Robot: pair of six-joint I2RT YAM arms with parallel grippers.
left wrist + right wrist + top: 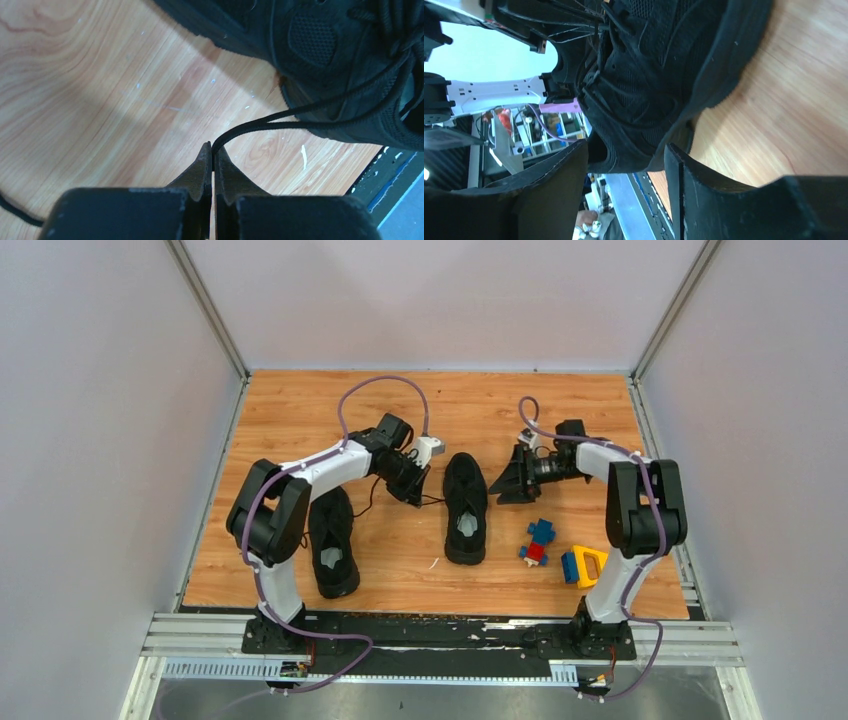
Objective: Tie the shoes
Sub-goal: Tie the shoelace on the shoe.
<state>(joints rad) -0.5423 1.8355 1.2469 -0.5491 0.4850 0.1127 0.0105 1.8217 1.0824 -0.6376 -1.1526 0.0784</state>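
**Left gripper pinches a lace, right gripper stands wide**

Left gripper (pixel 213 150) has its jaws pressed together on a thin black lace (pixel 280 117). Nearest the arm bases, the left shoe (pixel 332 545) lies heel-first by the left arm, and toy blocks (pixel 540 542) sit near the right arm. Further in, the right shoe (pixel 465 505) lies mid-table (pixel 300 410), toe pointing away, and the pinched lace runs to it. Just right of its toe, the right gripper (pixel 503 485) has its jaws spread wide, gripping nothing.

Coloured toy blocks (pixel 540 541) lie on the wooden table (pixel 300 410).
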